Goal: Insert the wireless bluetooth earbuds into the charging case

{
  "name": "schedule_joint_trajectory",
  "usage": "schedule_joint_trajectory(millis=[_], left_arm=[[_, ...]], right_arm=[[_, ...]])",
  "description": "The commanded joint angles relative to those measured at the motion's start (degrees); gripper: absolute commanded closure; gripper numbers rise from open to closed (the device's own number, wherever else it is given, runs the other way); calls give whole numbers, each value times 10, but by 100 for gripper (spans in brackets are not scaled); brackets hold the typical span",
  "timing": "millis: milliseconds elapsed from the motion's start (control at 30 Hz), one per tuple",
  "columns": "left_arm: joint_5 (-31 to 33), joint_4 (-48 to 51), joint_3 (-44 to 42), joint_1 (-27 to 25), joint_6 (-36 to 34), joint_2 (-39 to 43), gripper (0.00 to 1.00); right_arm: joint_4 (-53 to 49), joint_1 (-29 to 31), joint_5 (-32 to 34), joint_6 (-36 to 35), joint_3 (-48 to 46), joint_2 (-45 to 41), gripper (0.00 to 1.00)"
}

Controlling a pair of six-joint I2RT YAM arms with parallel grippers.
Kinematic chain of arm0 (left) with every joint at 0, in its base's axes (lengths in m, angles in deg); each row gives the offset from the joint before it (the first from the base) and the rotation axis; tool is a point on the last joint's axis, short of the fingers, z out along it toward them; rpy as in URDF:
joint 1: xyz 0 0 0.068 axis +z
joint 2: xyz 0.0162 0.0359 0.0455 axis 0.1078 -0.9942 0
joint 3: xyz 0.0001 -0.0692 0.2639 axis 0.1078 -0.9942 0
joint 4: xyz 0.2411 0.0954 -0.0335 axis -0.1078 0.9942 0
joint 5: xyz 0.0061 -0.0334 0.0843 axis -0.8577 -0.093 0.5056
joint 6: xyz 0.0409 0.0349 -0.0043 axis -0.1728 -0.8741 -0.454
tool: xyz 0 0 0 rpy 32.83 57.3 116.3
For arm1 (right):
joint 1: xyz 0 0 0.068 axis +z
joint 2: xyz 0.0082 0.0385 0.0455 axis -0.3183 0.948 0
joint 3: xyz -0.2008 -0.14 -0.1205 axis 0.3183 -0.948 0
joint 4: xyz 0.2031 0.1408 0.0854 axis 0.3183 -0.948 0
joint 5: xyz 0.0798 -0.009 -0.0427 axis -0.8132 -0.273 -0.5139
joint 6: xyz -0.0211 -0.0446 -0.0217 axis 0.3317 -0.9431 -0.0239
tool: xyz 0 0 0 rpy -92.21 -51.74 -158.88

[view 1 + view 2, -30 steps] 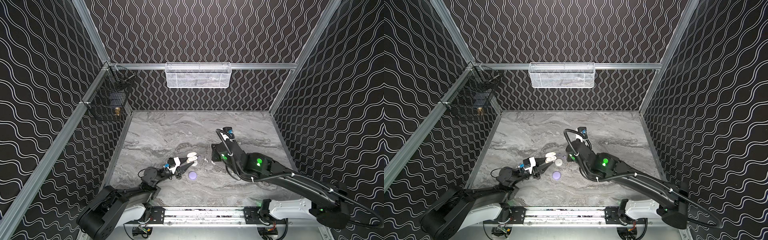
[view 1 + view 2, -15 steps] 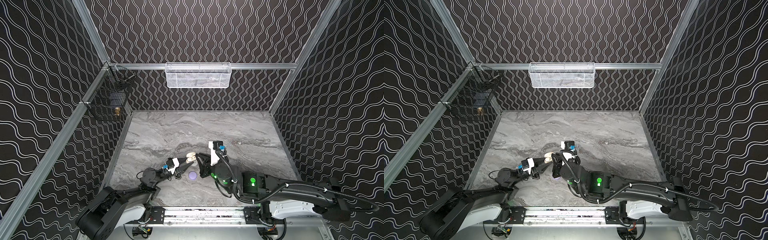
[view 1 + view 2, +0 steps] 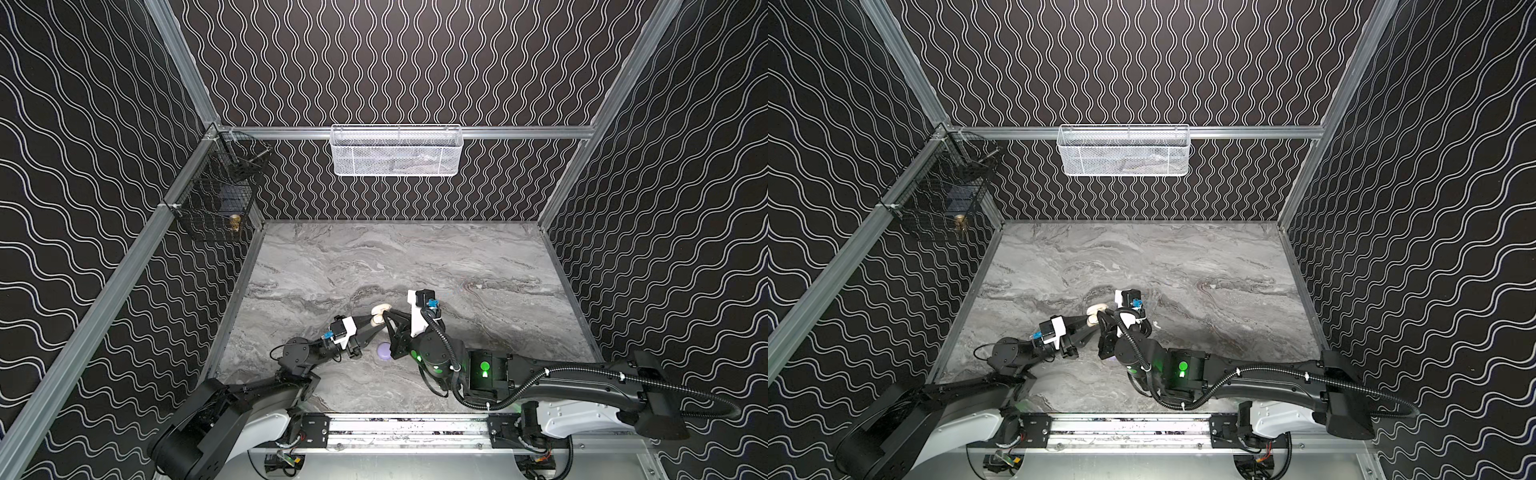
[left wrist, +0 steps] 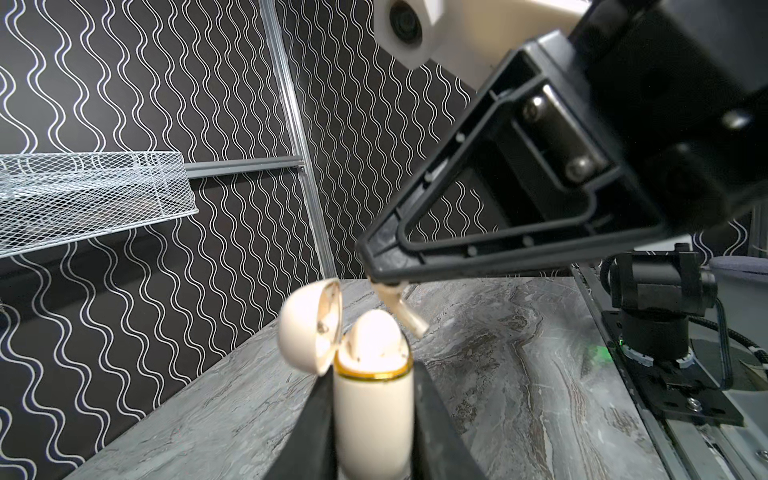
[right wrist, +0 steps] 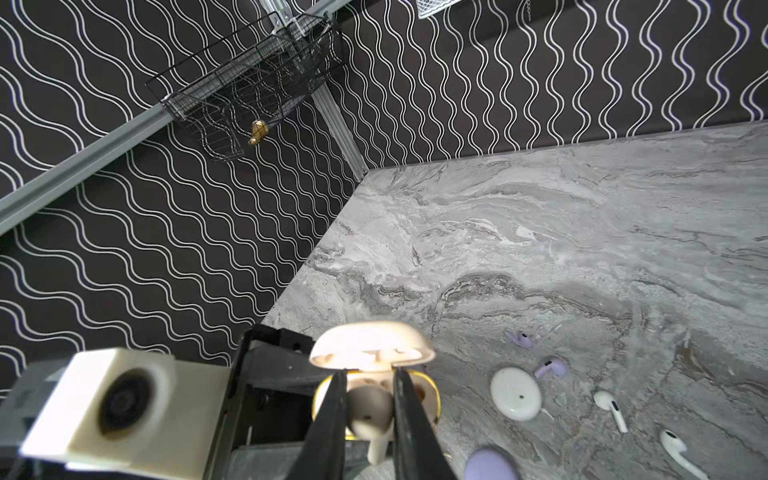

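**Cream earbud poised over the open case**

We see the left gripper [image 4: 372, 419] with its jaws closed narrowly on the two sides of the cream charging case [image 4: 372, 399], holding it upright. The lid [image 4: 309, 328] is swung open to one side, and a gold rim rings the case's open mouth. A rounded cream form rises above that rim. We cannot tell whether it is an earbud already seated.

The right gripper [image 5: 370, 415] has its jaws pinched almost together on the head of a cream earbud [image 5: 369, 413], whose stem hangs free past the fingertips. In the left wrist view we find this earbud tilted just above the mouth of the case, its stem tip near the rim but not inside. In both top views the two grippers meet tip to tip near the front middle of the marble tabletop [image 3: 415, 257].

Everything else lies on the tabletop. A lavender case [image 3: 383, 351] sits closed just in front of the grippers. In the right wrist view we make out a white round case [image 5: 515, 392], with two lavender earbuds [image 5: 550, 368] just beside it and two white earbuds [image 5: 611, 409] a little farther off, apart from each other.

A white mesh basket [image 3: 395, 151] hangs on the back wall and a black wire basket [image 3: 220, 195] on the left wall.
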Motion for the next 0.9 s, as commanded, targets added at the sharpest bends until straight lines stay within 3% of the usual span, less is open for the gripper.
schedule_joint_trajectory(millis=[0, 633, 867], left_arm=[[-8, -7, 6, 0, 10, 3, 100], [-11, -2, 10, -1, 25, 5, 100], [-10, 9, 12, -1, 30, 14, 100]], right_arm=[[51, -2, 25, -9, -11, 1, 97], [183, -15, 32, -84, -65, -2, 100], [313, -16, 20, -178, -109, 15, 100]])
